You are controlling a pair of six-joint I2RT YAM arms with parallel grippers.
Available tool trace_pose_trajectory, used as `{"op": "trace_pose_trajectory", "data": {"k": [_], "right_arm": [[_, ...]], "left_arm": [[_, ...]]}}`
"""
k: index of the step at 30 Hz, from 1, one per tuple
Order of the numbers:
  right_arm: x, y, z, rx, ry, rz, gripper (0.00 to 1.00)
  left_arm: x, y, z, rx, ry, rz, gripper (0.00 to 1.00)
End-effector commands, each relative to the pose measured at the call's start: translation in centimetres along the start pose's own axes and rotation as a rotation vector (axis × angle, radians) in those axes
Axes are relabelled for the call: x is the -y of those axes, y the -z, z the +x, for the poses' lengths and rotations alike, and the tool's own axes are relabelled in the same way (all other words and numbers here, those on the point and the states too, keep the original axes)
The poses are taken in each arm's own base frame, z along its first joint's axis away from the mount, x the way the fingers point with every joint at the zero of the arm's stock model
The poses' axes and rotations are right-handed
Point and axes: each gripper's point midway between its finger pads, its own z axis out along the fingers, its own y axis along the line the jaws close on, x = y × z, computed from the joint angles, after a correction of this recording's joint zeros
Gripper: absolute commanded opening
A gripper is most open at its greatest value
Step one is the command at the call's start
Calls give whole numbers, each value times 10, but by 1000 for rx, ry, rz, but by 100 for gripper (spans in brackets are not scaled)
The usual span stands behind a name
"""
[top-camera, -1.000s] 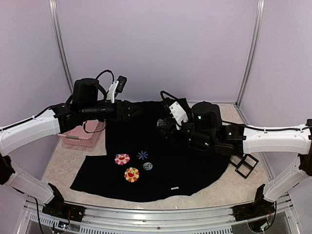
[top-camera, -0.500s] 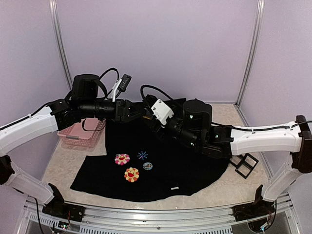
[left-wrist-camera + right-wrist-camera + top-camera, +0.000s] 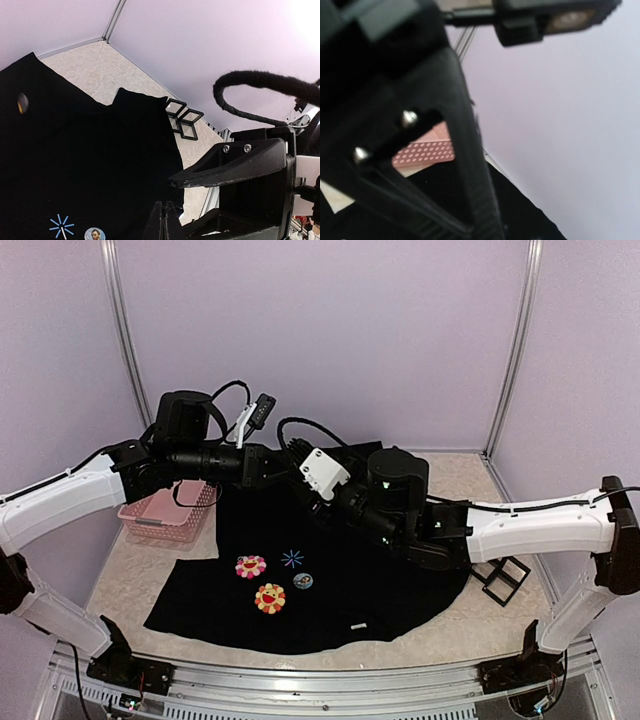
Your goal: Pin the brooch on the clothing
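The clothing [image 3: 390, 580] covers most of the table [image 3: 125, 585], and pale margins show along its left and right edges. Both arms meet above its far edge (well apart from the prints). The left pincer [image 3: 285, 468] is closed tight with nothing seen in it. I cannot tell how wide the right pincer [image 3: 303, 490] stands. The brooch [image 3: 302, 581] lies on the shirt, just below the blue starburst [image 3: 292, 558].

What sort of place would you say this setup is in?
Most likely a robotics lab test cell: plain lilac walls framed by metal posts, two robot arms bolted to an aluminium rail, and a staged table with a black T-shirt and pink basket.
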Motion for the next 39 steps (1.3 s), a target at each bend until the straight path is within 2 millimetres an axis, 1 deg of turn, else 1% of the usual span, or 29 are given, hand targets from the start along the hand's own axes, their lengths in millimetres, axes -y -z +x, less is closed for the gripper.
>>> {"op": "trace_pose_trajectory", "data": {"k": [1,2,4,6,8,9,12,15,17,20,23,26,29,31,34,37,39], "right_arm": [[8,1,-20,46,-6,47,38],[9,2,-19,46,-5,51,39],[11,3,-16,31,-6,62,41],[17,6,-10,0,-29,79,44],[29,5,4,-53,-78,99,48],[36,4,12,-85,-121,97,49],[61,-5,35,-160,-303,72,50],[82,-12,52,-194,-478,40,50],[92,-14,64,-213,-557,34,50],[113,-19,85,-249,-661,72,50],[132,-26,104,-278,-783,75,48],[144,-31,117,-286,-838,86,47],[150,-37,129,-306,-871,97,47],[151,-41,138,-334,-907,83,47],[150,-46,146,-347,-919,69,47],[150,-45,159,-388,-917,91,47],[151,-40,169,-429,-917,118,47]], "left_arm": [[8,-4,1,-17,-8,45,0],[7,-5,2,-19,-9,43,0],[-2,-5,3,-21,-13,3,0],[-17,-4,4,-16,-3,-50,0],[-35,3,2,25,20,-114,0],[-48,7,3,40,39,-154,3],[-78,17,2,83,86,-241,5],[-95,17,7,81,109,-281,7],[-101,15,11,71,113,-298,8],[-109,15,16,68,121,-317,9],[-119,16,18,67,137,-333,10],[-124,17,20,63,142,-343,10],[-128,19,20,69,143,-360,11],[-132,20,20,71,146,-369,11],[-139,18,24,59,158,-378,11],[-144,17,30,46,167,-392,11],[-148,17,34,40,177,-399,11]]}}
